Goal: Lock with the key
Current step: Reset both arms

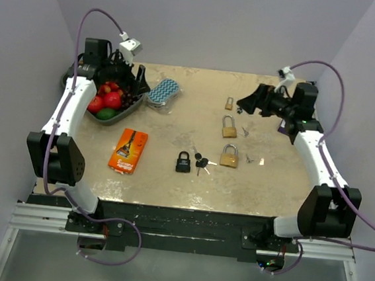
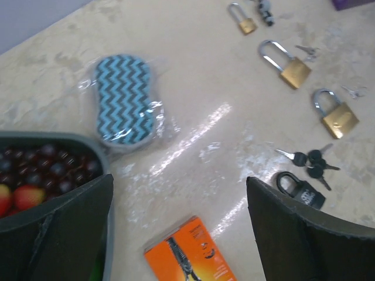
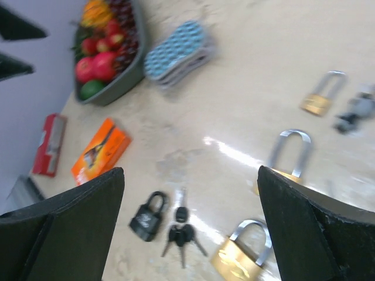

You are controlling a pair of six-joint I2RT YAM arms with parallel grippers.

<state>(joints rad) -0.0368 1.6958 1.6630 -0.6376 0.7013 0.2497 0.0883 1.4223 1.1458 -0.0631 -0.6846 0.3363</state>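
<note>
1 top cam, 2 wrist; shared: keys (image 1: pixel 201 162)

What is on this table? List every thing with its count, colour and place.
brass padlocks: three, gold, right of centre.
black padlock: one, black, front centre.
key bunch: one, black-headed, right of the black padlock.
loose keys: two, silver, beside the brass padlocks.
packet: one, orange, front left.
sponge: one, blue zigzag, back left.
bowl: one, grey, far left, holding fruit.
left gripper: one, black, open, by the bowl.
right gripper: one, black, open, back right.
</note>
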